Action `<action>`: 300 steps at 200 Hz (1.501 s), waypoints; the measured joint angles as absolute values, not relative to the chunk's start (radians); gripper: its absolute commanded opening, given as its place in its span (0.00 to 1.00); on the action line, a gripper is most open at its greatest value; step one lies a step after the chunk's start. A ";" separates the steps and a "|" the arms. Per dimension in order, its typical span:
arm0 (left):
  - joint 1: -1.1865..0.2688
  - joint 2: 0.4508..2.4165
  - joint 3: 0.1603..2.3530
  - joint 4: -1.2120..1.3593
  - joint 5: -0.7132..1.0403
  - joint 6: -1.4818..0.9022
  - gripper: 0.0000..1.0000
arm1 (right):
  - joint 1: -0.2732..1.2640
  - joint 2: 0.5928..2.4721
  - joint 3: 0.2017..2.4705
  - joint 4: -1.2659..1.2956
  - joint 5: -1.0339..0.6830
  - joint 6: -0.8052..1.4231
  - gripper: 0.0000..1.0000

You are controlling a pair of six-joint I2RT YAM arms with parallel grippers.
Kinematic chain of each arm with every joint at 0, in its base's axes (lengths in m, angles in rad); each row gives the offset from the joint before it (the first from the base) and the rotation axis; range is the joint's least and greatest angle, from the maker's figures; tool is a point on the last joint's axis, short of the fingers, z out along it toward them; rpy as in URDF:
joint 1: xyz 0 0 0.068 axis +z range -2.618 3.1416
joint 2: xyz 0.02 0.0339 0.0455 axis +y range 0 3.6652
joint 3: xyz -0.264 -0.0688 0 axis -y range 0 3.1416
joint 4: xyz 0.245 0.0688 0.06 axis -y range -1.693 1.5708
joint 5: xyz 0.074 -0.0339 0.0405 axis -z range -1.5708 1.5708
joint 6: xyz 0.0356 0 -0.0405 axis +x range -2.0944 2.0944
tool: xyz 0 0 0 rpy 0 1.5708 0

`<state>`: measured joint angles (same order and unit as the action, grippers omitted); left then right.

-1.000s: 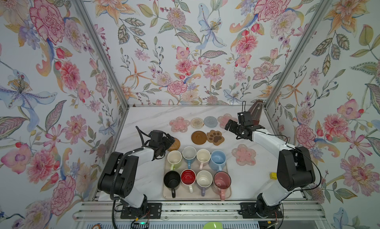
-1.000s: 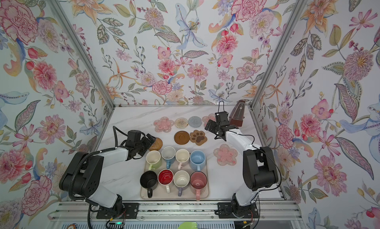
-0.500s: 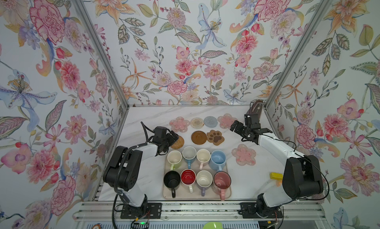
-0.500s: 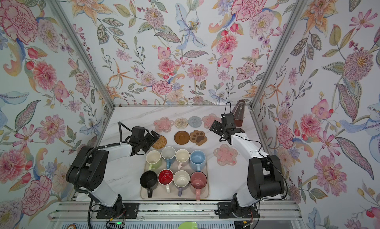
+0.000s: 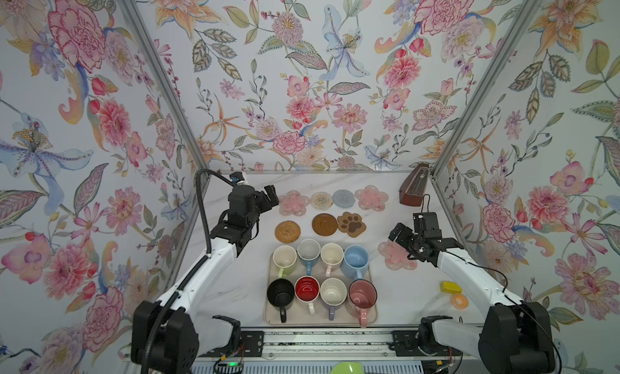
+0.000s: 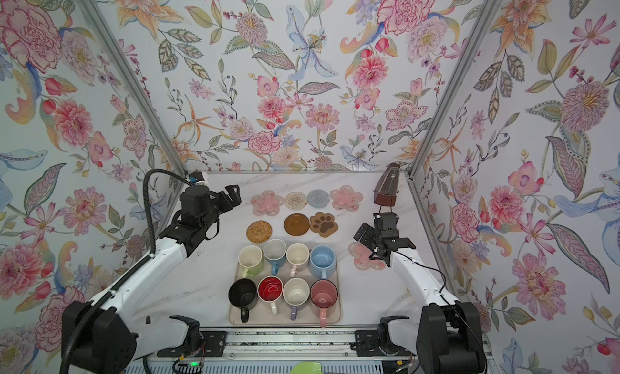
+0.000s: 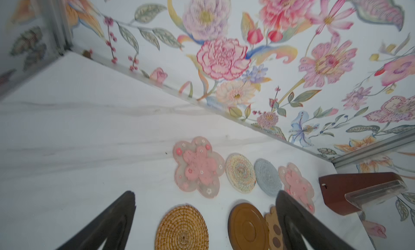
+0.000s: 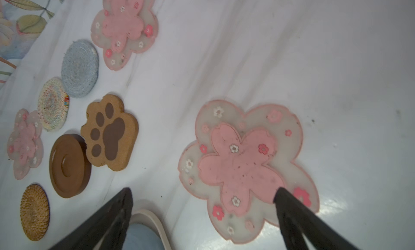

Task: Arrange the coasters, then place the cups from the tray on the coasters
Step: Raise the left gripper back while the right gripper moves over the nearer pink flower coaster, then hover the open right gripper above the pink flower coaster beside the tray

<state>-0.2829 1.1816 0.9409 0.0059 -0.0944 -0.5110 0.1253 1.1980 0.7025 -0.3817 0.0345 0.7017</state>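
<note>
Tray (image 5: 297,319) holds all eight cups (image 5: 355,259). Seven coasters (image 5: 324,224) lie in two rows behind it; the eighth, a pink flower coaster (image 8: 244,168), lies apart to its right. Right gripper (image 8: 202,192), spread and empty, hovers there: pinch one petal edge, then align it beside the paw coaster (image 5: 351,224). Left gripper (image 7: 205,192) is likewise spread, empty. No writing is legible.

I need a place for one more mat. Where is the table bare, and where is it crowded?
Bare: between the paw mat and the metronome; left of the tray, beside the left arm; between tray and yellow block. Crowded: the mats behind the tray; the tray itself is full of mugs.
</note>
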 measured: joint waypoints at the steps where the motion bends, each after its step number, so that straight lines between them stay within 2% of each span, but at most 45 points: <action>1: -0.283 1.172 0.938 0.009 -0.099 -0.508 0.99 | 0.125 1.197 0.700 -0.382 0.035 0.703 0.99; 35: -0.282 1.049 0.854 0.031 -0.199 -0.451 0.99 | 0.097 1.188 0.633 -0.410 0.020 0.743 0.99; 137: -0.282 1.049 0.810 0.016 -0.266 -0.450 0.99 | -0.035 1.263 0.587 -0.354 -0.050 0.757 0.99; 241: -0.268 1.055 0.809 0.015 -0.266 -0.461 0.99 | 0.021 1.338 0.590 -0.197 -0.090 0.780 0.99; 300: -0.261 1.055 0.809 0.015 -0.265 -0.469 0.99 | 0.058 1.306 0.593 -0.242 -0.083 0.812 0.99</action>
